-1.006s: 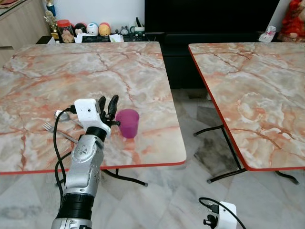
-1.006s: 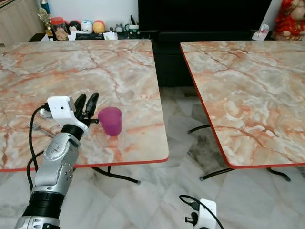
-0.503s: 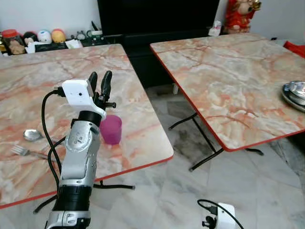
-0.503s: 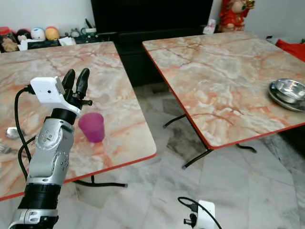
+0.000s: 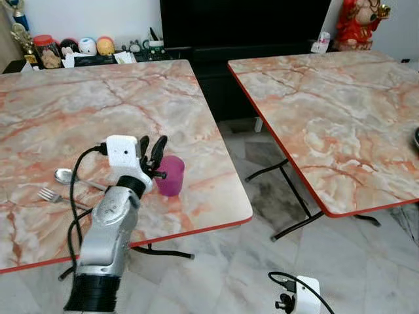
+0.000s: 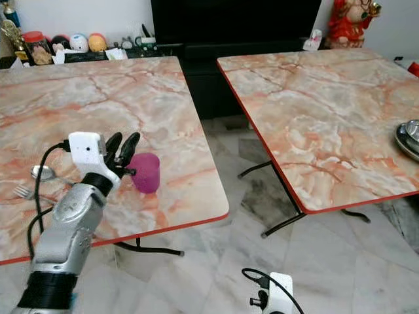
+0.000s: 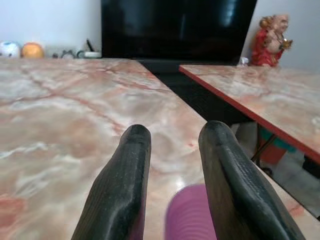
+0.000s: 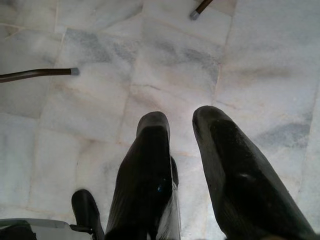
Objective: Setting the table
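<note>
A purple cup (image 5: 170, 175) stands upright on the left marble table (image 5: 98, 104), near its front right corner. My left gripper (image 5: 152, 144) hovers just to the cup's left and slightly above its rim, open, with nothing between its fingers (image 7: 131, 165); the cup (image 7: 187, 212) sits below them. A spoon (image 5: 63, 174) and a fork (image 5: 49, 195) lie on the table further left, beside my arm. My right gripper (image 8: 180, 120) hangs low over the floor, slightly open and holding nothing.
A second marble table (image 5: 327, 104) stands to the right across a gap of tiled floor; a metal bowl (image 6: 411, 136) sits at its right edge. A dark cabinet with small ornaments (image 5: 85, 47) and a red figurine (image 5: 357, 19) lines the back wall.
The camera swung right, then partly back. My left gripper rose above the cup half a second ago and has come down beside it again. The cup has stayed put.
</note>
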